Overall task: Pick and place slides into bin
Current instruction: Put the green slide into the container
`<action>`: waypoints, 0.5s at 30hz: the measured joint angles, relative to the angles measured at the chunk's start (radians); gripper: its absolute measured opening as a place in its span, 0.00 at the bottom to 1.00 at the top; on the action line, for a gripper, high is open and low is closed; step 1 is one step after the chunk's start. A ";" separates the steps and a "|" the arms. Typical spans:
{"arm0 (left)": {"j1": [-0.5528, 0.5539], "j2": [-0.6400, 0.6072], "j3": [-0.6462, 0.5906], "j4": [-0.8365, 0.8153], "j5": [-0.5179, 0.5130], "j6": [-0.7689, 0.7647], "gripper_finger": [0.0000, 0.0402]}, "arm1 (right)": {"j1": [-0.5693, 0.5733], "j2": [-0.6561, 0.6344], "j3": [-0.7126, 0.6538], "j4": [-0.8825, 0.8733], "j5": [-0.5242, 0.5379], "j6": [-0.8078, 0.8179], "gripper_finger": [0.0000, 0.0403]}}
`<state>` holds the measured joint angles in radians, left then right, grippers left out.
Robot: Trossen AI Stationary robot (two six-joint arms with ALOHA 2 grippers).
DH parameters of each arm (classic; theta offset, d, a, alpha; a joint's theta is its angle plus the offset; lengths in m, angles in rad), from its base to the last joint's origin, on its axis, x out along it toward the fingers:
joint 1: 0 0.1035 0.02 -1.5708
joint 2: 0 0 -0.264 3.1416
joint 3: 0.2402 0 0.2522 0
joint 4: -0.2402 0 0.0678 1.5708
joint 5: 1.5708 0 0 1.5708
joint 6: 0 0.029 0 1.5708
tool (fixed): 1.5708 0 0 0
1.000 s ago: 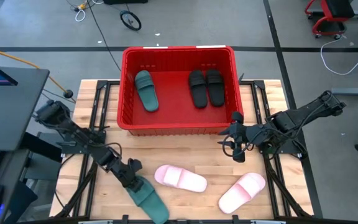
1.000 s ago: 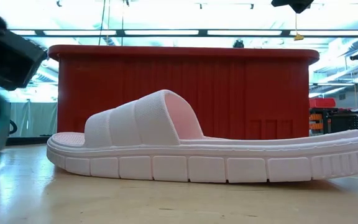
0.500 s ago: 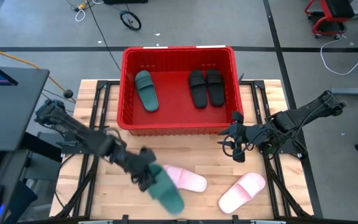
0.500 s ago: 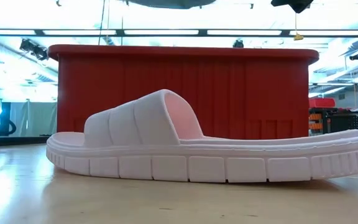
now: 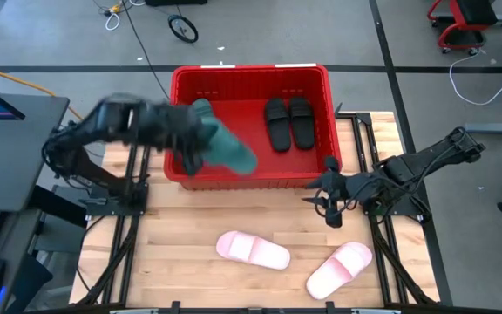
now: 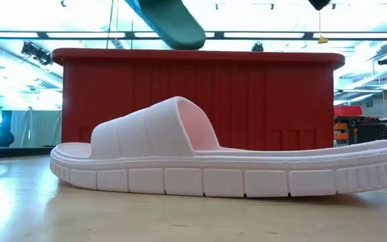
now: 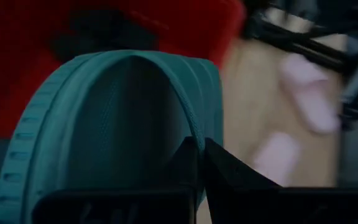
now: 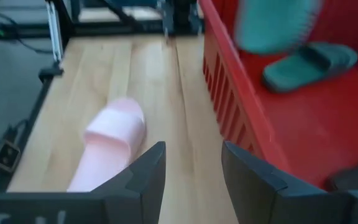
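item 1: left gripper, fingers pressed together on a dark green slide, held in the air above the near left part of the red bin. item 2: second dark green slide lying inside the bin, left side. item 3: 2 black slides side by side inside the bin, right side. item 4: 2 pale pink slides on the wooden table, in front of the bin, apart from each other. item 5: right gripper, fingers spread and empty, just beside the bin's near right corner.
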<state>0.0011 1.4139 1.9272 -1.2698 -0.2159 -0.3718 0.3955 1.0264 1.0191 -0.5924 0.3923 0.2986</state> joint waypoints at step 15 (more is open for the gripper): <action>0.667 0.274 -0.086 0.113 0.445 0.677 0.03 | -0.087 0.002 0.000 0.152 0.000 -0.003 0.40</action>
<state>0.6681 1.6882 1.8412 -1.1571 0.2295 0.3050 0.3081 1.0284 1.0191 -0.4403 0.3923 0.2951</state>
